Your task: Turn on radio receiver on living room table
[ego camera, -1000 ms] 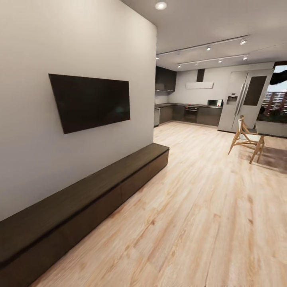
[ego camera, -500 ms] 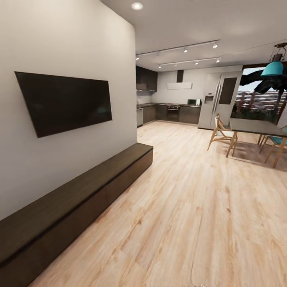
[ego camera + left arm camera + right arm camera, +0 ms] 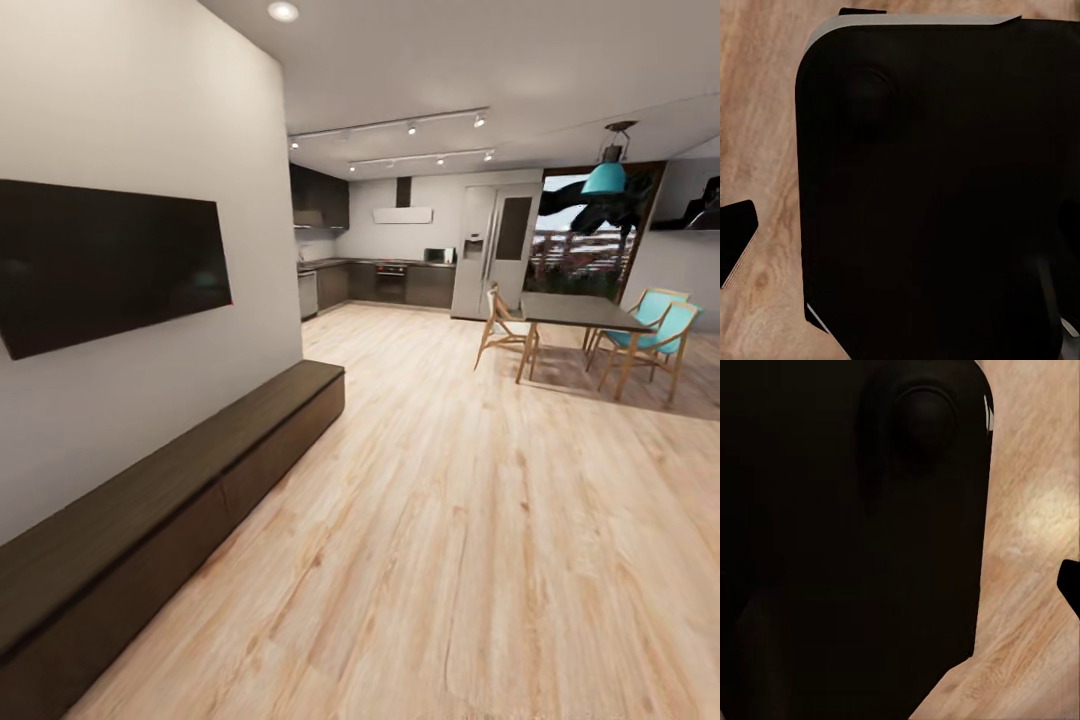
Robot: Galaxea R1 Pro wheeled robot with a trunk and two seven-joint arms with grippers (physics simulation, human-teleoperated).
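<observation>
- One wall-mounted black television [image 3: 105, 262], at nine o'clock.
- One long dark wood bench [image 3: 150, 520] under it, toward seven o'clock.
- One dining table [image 3: 575, 312] at two o'clock.
- Three chairs around it: two turquoise chairs [image 3: 655, 335] and one pale chair [image 3: 500, 325].
- One turquoise pendant lamp [image 3: 604, 178] above the table.
- One refrigerator [image 3: 480, 250] near one o'clock.
- One recessed ceiling light [image 3: 282, 11] at eleven o'clock.
- Two ceiling light tracks [image 3: 400, 128].

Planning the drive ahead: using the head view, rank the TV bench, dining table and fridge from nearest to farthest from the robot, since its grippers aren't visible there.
1. TV bench, low along the left wall.
2. Dining table, right, mid-room.
3. Fridge, far back in the kitchen.
</observation>
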